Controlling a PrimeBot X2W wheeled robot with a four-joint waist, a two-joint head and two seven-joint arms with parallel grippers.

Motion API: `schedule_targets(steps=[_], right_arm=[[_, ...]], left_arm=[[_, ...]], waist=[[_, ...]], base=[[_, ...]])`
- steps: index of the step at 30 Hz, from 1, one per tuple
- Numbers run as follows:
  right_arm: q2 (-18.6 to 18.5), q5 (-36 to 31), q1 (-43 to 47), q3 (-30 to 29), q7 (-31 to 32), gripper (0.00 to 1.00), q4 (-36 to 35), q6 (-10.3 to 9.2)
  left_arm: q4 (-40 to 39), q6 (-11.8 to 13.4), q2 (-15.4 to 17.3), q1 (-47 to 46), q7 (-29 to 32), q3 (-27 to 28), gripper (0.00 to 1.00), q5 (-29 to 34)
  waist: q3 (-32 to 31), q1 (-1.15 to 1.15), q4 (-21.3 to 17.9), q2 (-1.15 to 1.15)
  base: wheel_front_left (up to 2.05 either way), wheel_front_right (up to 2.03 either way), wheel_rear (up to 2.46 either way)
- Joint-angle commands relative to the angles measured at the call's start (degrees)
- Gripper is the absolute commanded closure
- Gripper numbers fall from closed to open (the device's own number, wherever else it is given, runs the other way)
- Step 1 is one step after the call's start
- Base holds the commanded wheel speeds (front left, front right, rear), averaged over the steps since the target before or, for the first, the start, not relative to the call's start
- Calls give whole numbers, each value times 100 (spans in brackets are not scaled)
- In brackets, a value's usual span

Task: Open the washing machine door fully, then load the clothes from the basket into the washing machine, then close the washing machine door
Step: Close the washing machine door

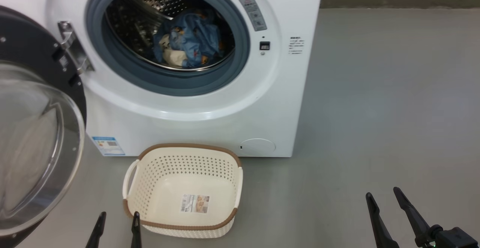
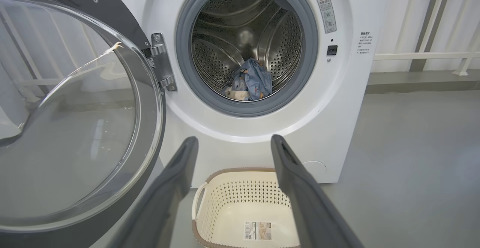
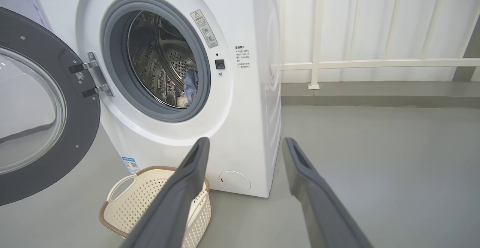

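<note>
Nearest, the left gripper (image 1: pixel 119 218) and right gripper (image 1: pixel 382 192) both hang low, fingers spread, nothing in them, and just beyond the left one the basket (image 1: pixel 187 146) sits bare but for its label. Farther back the door (image 1: pixel 30 42) is swung wide to the left and the clothes (image 1: pixel 191 40) lie bundled in the drum of the washer (image 1: pixel 187 128), all of them as far as this angle shows. Opening and loading look done; only shutting the door is left.

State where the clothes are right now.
In the head view's upper middle, the clothes lie inside the drum of the washing machine, behind the gasket; the open door hangs to their left and the basket stands on the floor below.
</note>
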Motion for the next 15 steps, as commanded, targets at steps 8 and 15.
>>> schedule_targets(steps=[8, 15], right_arm=[[-286, -66, -127, 54, -27, 0, -163, 17], [-447, -50, -228, 77, -9, 0, -163, 17]], left_arm=[[-219, 139, -21, -374, -46, 389, 0, 86], [-275, 115, -190, -331, -46, 563, 0, 125]], waist=[[220, 0, 920, 0], [323, 0, 1859, 0]], base=[[0, 0, 0], [0, 0, 0]])
